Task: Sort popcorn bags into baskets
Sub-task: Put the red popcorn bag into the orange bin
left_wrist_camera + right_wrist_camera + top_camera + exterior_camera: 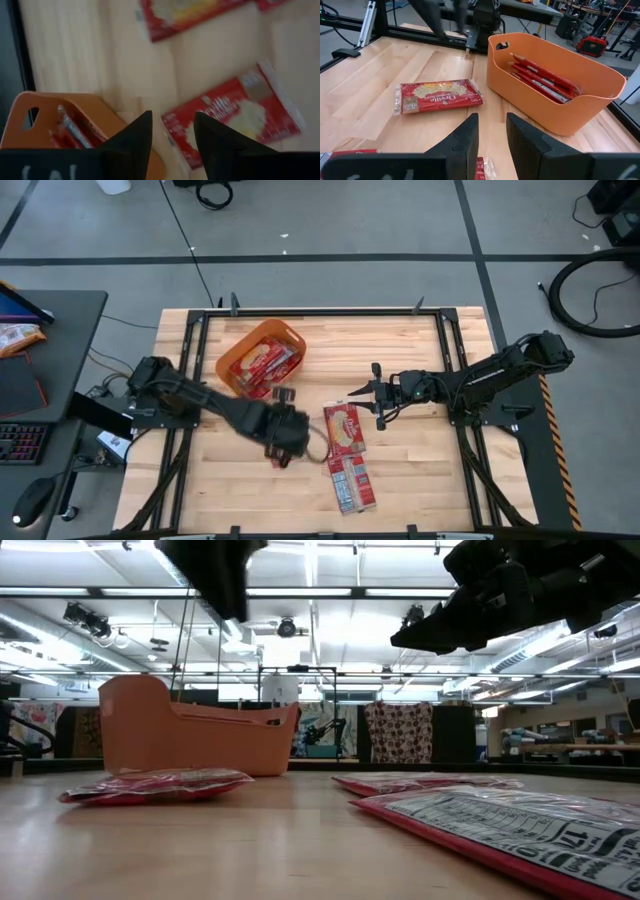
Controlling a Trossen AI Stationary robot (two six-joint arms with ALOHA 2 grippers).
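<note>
The orange basket (228,366) stands far left of centre on the table and holds several red popcorn bags (540,77). One bag (437,95) lies flat on the wood beside the basket. Two more bags (345,427) (352,483) lie flat toward the near edge. My left gripper (172,132) hangs open above the table between the basket (30,100) and a flat bag (230,117), holding nothing. My right gripper (492,135) is open and empty; it hovers right of centre (377,395), facing the basket.
Black frame rails run along the table's edges (320,311). Bare wood lies right of the bags and along the far side. In the low view both arms hang above the table, with the basket (190,740) behind a flat bag (155,785).
</note>
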